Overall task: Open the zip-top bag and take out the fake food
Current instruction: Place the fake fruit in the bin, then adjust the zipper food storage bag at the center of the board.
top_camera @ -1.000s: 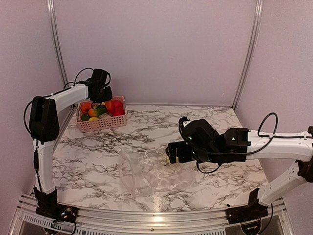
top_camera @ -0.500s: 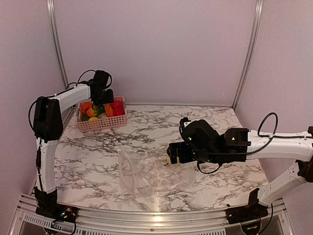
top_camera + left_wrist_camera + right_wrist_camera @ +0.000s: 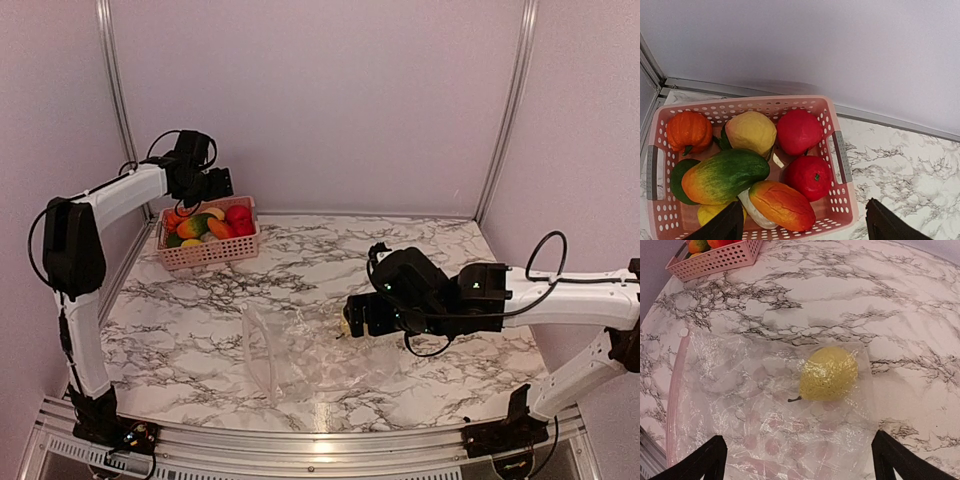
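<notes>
Marble counter [image 3: 300, 260] is carrying the clear zip-top bag [image 3: 755, 430], lying flat. The left tool [image 3: 802, 227] is hanging wide and empty over the pink basket [image 3: 842, 155] of fake food [image 3: 725, 175]. The right tool [image 3: 800, 460] is hovering wide above the bagged yellow pear [image 3: 829, 374], seemingly lining up a grab.

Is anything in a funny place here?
Yes. One yellow pear lies alone inside the clear zip-top bag, while the other toy fruits sit together in the pink basket at the far left corner. Nothing looks spilled or broken.
</notes>
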Controlling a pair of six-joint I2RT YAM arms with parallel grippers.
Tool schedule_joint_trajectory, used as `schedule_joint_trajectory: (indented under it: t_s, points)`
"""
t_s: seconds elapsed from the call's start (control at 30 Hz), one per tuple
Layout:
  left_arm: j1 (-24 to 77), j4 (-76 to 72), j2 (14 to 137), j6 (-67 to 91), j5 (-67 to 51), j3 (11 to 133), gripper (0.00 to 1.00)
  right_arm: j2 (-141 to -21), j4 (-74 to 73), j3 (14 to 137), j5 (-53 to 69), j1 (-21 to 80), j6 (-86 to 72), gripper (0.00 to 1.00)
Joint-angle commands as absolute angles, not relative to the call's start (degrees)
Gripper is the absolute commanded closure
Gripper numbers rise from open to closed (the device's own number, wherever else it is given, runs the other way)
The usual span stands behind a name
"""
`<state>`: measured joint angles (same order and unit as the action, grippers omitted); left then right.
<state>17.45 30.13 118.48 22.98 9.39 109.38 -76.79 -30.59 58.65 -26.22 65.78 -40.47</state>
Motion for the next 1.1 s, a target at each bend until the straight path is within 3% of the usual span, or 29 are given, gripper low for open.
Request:
schedule_joint_trajectory:
  t_s: [0.0, 0.4, 0.77, 0.87, 1.07]
  points:
    - [17.6, 23.9, 109.1, 27.1, 3.2, 97.5, 0.13, -75.5, -31.0, 58.4, -27.3, 65.3, -40.4, 0.01]
    - [21.8, 5.5, 84.0, 39.7, -9.4, 55.5, 0.13, -74.5, -29.5, 56.2, -23.9, 59.4, -36.7, 0.01]
    - [28.4, 1.1, 72.6, 46.9, -12.7, 39.8, 0.15, -75.6, -29.2, 56.0, -23.1, 58.5, -36.5, 0.01]
    - [30.8, -1.1, 70.9, 49.3, -13.2, 37.1, 0.24, -75.8, -29.3, 55.9, -23.1, 58.4, -36.8, 0.01]
    - [35.4, -3.9, 69.0, 53.8, -13.2, 32.3, 0.52, -76.4, -29.3, 55.9, -23.0, 58.4, -37.1, 0.01]
